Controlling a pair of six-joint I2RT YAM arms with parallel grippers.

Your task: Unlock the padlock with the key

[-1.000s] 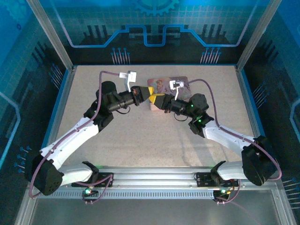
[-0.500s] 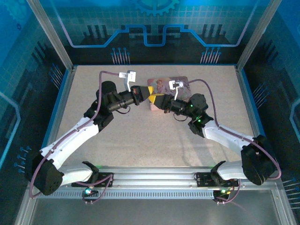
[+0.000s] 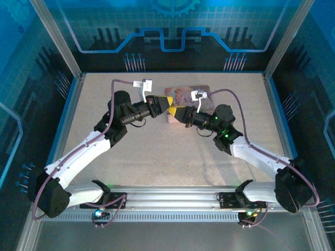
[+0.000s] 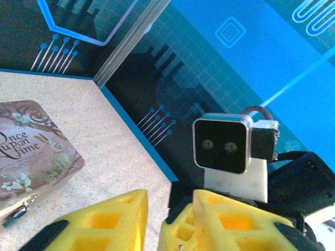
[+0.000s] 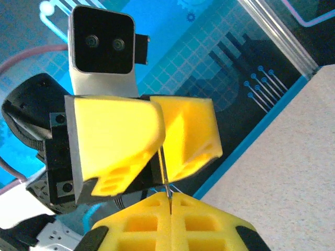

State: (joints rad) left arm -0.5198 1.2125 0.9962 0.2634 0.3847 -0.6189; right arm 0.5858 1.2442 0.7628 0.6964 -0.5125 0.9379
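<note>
Left gripper [image 3: 167, 102] opposite closed right gripper [image 3: 175, 111]

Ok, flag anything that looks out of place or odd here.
Nothing spilled or broken. One oddity: the key is a thin sliver pinched in the shut right claw, its other end inside the parted left claw, away from the padlock by the pink tin.

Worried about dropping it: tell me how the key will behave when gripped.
The key is a thin dark sliver, so probably light and stiff. Held by one end in the shut jaws of the right gripper, it could pivot or slip if bumped.
</note>
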